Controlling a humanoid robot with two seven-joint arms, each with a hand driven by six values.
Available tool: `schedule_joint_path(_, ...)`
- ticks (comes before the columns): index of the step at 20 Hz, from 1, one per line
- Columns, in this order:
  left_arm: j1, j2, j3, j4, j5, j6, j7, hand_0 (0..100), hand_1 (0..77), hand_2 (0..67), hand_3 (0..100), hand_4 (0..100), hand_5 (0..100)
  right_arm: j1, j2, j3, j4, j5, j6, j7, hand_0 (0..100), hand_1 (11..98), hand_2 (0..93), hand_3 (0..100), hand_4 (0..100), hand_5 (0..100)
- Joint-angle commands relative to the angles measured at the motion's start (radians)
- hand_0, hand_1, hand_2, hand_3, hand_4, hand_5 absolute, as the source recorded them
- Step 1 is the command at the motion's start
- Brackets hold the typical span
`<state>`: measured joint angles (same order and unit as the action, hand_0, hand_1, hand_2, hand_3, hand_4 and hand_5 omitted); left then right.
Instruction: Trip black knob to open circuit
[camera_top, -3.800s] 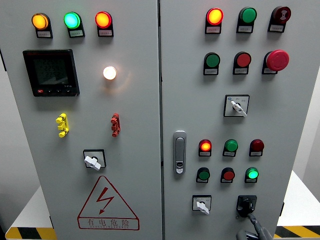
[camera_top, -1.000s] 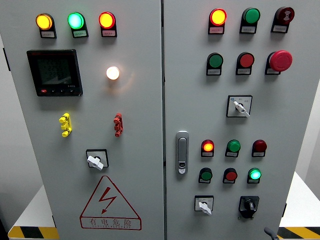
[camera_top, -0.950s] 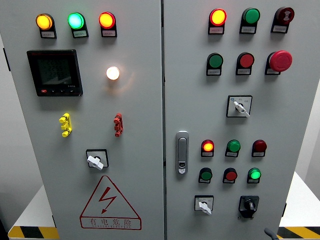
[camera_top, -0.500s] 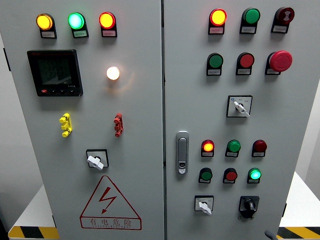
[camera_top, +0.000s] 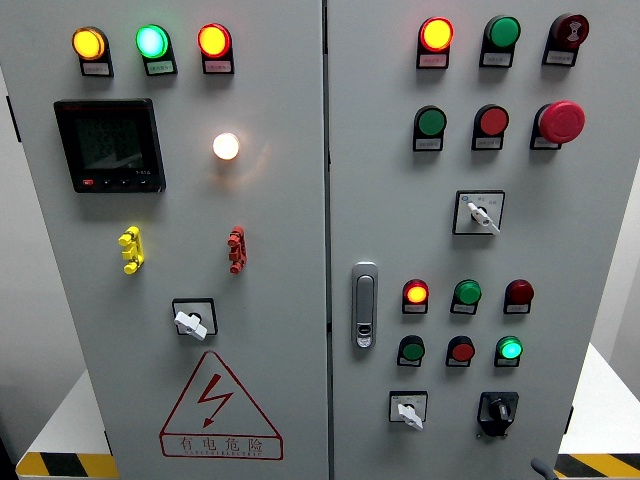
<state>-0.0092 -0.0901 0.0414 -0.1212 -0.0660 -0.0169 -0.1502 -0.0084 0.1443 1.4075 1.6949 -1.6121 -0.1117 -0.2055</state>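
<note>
Head view: the black knob (camera_top: 497, 410) is seen at the lower right of the frame, untouched. Only a dark tip of the right hand (camera_top: 541, 467) is visible at the bottom edge; its state cannot be told.

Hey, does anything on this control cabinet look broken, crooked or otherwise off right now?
Nothing stands out. The doors sit closed, the black knob at lower right is intact, and the lamps, buttons and warning triangle look undamaged. Only a sliver of a hand shows at the bottom edge.
</note>
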Motion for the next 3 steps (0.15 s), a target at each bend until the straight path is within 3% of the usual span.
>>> schedule_joint_path(1, 0.000, 0.000, 0.000, 0.000, 0.000, 0.000, 0.000, 0, 3.2, 12.9, 21, 7, 2, 0.002, 0.0014, 0.001, 0.000, -0.011, -0.003, 0.000, 100, 51.6, 13.1, 30, 27, 43)
schedule_joint_path(3, 0.000, 0.001, 0.000, 0.000, 0.000, 0.000, 0.000, 0, 3.3, 12.9, 21, 7, 2, 0.002, 0.0014, 0.001, 0.000, -0.011, -0.003, 0.000, 100, 51.6, 13.2, 30, 27, 42)
